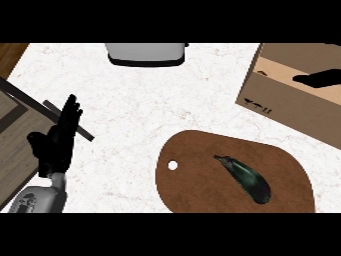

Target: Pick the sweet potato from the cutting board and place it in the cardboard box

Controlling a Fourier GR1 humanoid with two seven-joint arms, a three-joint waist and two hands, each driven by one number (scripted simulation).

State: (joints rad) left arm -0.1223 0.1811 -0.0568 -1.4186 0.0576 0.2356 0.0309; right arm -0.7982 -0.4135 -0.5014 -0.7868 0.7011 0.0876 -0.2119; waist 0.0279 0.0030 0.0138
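A brown wooden cutting board (202, 185) with a small white hole lies at the lower right of the counter. On it rests a dark, greenish-black elongated vegetable (245, 178) that looks like an eggplant, lying diagonally with nothing touching it. The cardboard box (291, 100) stands at the upper right, its top open. My right hand (323, 77) reaches in from the right edge above the box, fingers stretched toward the left and holding nothing. My left hand (57, 137) rests open at the left, fingers up, far from the board.
A grey, rounded appliance (146, 52) stands at the counter's far edge in the middle. A wooden surface with a dark strip (3, 130) borders the white counter (143, 110) on the left.
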